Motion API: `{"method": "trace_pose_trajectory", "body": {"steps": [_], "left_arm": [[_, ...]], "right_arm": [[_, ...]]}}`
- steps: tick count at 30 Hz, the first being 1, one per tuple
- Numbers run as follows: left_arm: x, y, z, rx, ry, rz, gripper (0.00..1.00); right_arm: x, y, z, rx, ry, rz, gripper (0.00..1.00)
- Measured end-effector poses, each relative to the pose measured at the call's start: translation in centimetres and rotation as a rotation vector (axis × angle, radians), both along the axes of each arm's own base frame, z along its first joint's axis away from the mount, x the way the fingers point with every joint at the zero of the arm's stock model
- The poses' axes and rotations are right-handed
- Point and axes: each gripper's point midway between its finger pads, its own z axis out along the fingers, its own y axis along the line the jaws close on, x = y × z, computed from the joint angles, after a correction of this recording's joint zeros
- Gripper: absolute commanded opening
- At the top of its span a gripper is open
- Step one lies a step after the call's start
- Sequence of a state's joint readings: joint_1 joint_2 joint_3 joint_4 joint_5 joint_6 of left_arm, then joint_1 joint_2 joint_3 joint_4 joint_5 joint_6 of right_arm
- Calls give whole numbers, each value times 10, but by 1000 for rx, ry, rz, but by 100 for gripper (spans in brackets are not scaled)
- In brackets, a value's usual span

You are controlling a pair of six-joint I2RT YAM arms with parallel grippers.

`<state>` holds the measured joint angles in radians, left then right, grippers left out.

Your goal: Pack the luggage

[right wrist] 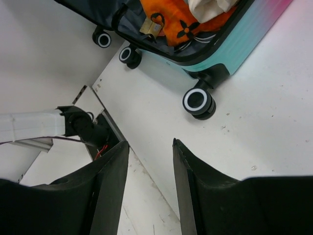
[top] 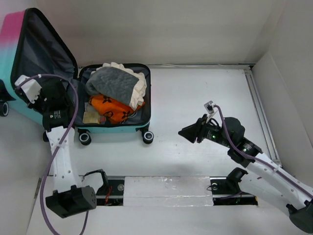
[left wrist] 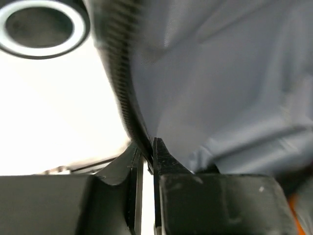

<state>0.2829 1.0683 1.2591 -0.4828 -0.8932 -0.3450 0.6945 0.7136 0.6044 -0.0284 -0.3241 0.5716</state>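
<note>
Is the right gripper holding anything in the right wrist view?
No. The right gripper stands open above the table, with nothing between its jaws.

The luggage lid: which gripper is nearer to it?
Left. The left gripper pinches the edge of the lid; the right gripper hovers open over the table, apart from it.

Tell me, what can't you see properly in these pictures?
- Left wrist view: the luggage lining is a close-up blur where the left gripper pinches the lid's rim.
- Top view: the picture's left edge cuts off the lid, and the left arm covers that pinch.
- Top view: the grey garment and orange cloth hide anything underneath.
- Right wrist view: the top edge cuts off most of the luggage.
</note>
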Motion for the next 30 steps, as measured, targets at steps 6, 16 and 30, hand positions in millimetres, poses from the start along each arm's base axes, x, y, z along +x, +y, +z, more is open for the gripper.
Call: {"method": "trace_pose_trajectory", "body": {"steps": [6, 16, 30], "left_arm": [[33, -75, 11, 7, -19, -341, 0], [76, -189, 4, -77, 13, -1083, 13], [19, -350, 41, -257, -154, -2079, 100]], "right_arm": [[9, 5, -16, -34, 41, -11, 47], [21, 10, -25, -48, 100, -65, 47], [81, 21, 27, -13, 47, -250, 50]]}}
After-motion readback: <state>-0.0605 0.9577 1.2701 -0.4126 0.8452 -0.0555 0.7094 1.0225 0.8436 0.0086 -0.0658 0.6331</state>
